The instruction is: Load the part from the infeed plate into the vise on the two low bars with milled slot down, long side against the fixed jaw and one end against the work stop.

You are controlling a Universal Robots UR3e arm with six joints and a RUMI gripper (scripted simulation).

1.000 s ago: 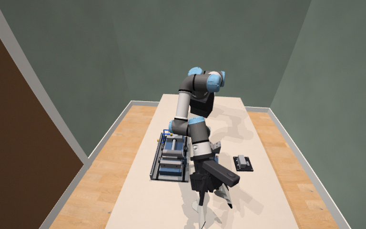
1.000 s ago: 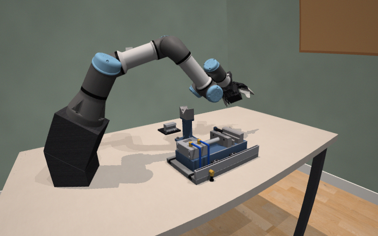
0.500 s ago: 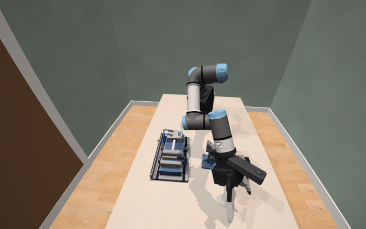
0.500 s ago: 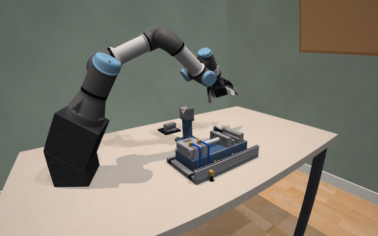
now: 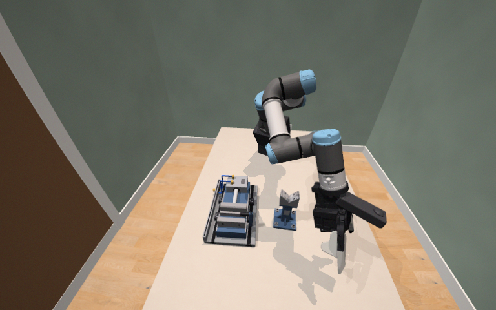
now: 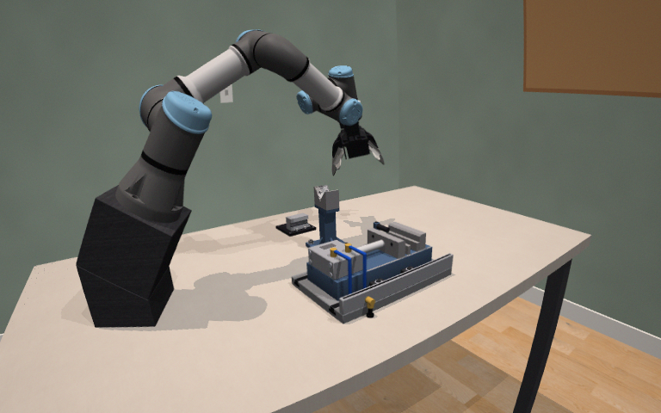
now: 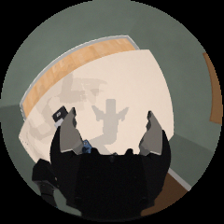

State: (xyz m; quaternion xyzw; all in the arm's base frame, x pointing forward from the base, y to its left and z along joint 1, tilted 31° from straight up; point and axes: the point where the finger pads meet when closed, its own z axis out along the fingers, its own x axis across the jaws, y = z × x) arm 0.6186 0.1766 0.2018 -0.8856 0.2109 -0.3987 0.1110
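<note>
My gripper [image 6: 357,157] hangs high above the table [image 6: 487,233], fingers spread wide and empty — the part [image 6: 296,221] sits on its infeed plate [image 6: 285,229], untouched
</note>
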